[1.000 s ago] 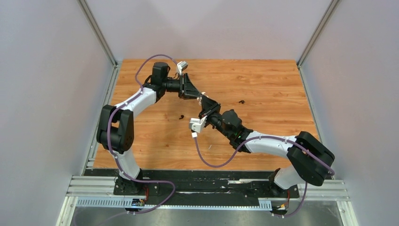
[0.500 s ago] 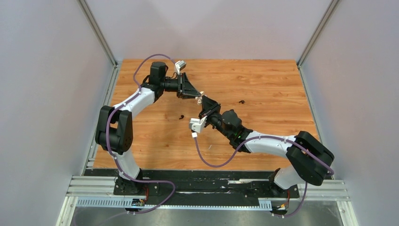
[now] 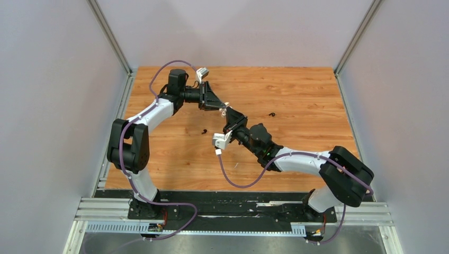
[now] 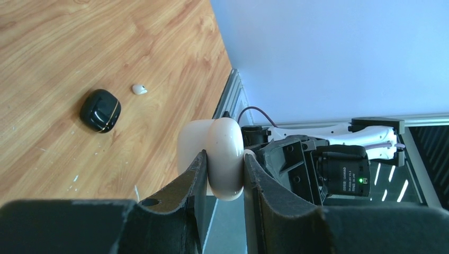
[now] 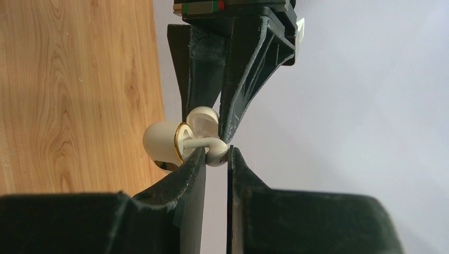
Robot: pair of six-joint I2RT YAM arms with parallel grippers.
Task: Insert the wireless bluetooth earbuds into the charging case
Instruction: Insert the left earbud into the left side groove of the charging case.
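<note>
My left gripper [image 3: 221, 107] is shut on the open white charging case [image 4: 224, 153] and holds it above the table. My right gripper [image 3: 230, 115] meets it tip to tip and is shut on a white earbud [image 5: 217, 151]. The earbud's stem points into the case's gold-rimmed opening [image 5: 177, 142]. A second white earbud [image 4: 139, 89] lies on the table next to a closed black case [image 4: 100, 110]. Two small black earbuds lie on the wood, one [image 3: 204, 131] left of the right wrist and one [image 3: 271, 114] to its right.
The wooden table [image 3: 307, 90] is walled by grey panels on three sides. Both arms meet over its middle. The right arm's wrist camera [image 4: 339, 172] sits close behind the case in the left wrist view. A purple cable [image 3: 233, 177] hangs under the right arm.
My left gripper has shifted slightly to the left with the white case. The right gripper has stayed at the case with the earbud in it.
</note>
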